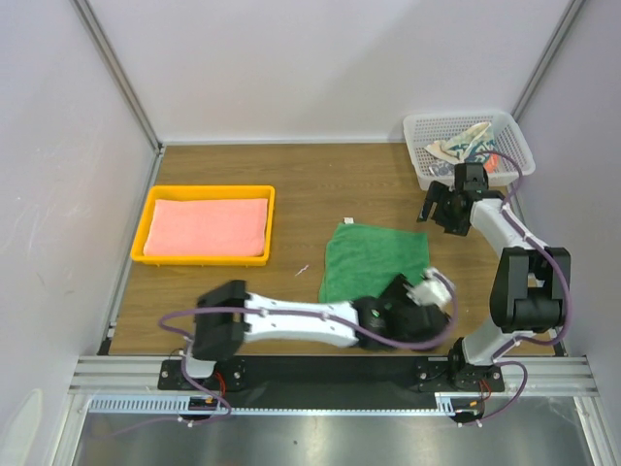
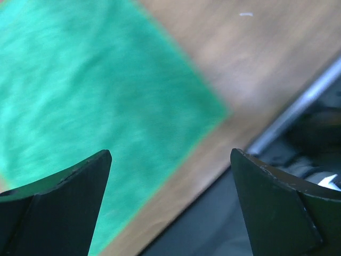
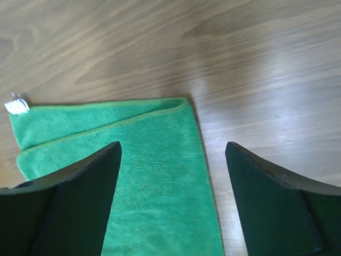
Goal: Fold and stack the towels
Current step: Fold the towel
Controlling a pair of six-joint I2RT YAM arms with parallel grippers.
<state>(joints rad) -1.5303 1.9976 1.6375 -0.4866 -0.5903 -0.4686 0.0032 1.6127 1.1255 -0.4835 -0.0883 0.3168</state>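
The green towel [image 1: 374, 260] lies folded flat on the wooden table. It also shows in the left wrist view [image 2: 80, 96] and the right wrist view [image 3: 138, 181]. My left gripper [image 1: 412, 296] is open and empty above the towel's near right corner [image 2: 170, 160]. My right gripper [image 1: 439, 216] is open and empty above the towel's far right corner [image 3: 173, 154]. The salmon-pink towel [image 1: 212, 225] lies folded in the yellow tray [image 1: 152, 209]. The white-and-teal patterned towel [image 1: 464, 146] lies crumpled in the white mesh basket [image 1: 421, 126].
A white tag [image 3: 17, 105] sticks out at the green towel's far left corner. The metal rail [image 2: 298, 106] runs along the table's near edge. White walls enclose the left, back and right sides. The left arm [image 1: 291, 325] stretches across the near edge.
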